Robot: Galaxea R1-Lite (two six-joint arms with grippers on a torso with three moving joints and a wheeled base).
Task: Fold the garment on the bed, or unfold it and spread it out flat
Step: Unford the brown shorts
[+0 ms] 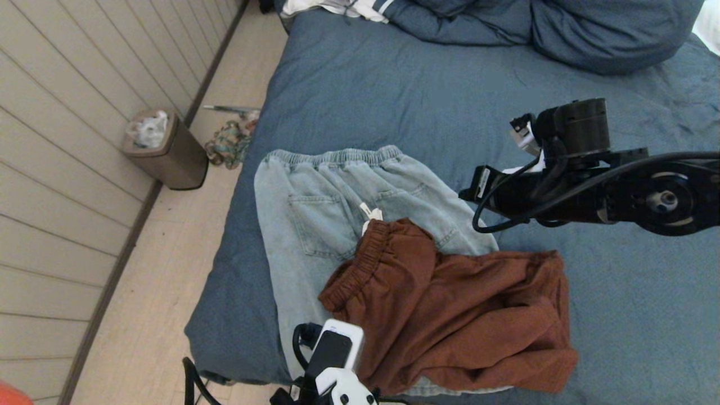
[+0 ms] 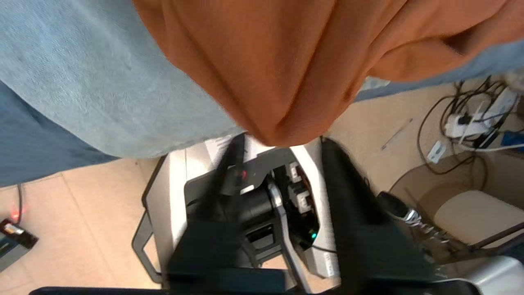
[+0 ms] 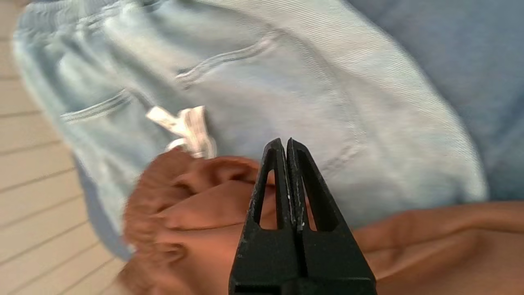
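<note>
A crumpled rust-brown garment (image 1: 455, 315) with an elastic waistband lies near the front edge of the bed (image 1: 394, 90), on top of light-blue jeans (image 1: 320, 208) that are spread flat. My left arm's wrist (image 1: 332, 360) sits at that edge beside the brown cloth. In the left wrist view my left gripper (image 2: 282, 143) is open, its fingers (image 2: 344, 172) wide apart, and a fold of the brown garment (image 2: 278, 82) hangs down just at their tips. My right gripper (image 3: 285, 141) is shut and holds nothing. It hovers by the right edge of the jeans (image 3: 311, 82).
Blue pillows and bedding (image 1: 590, 34) and a white striped cloth (image 1: 337, 8) lie at the bed's head. On the floor to the left are a brown bin (image 1: 169, 149) by the panelled wall and a bundle of cloth (image 1: 230, 143). Cables (image 2: 466, 119) lie below the bed's edge.
</note>
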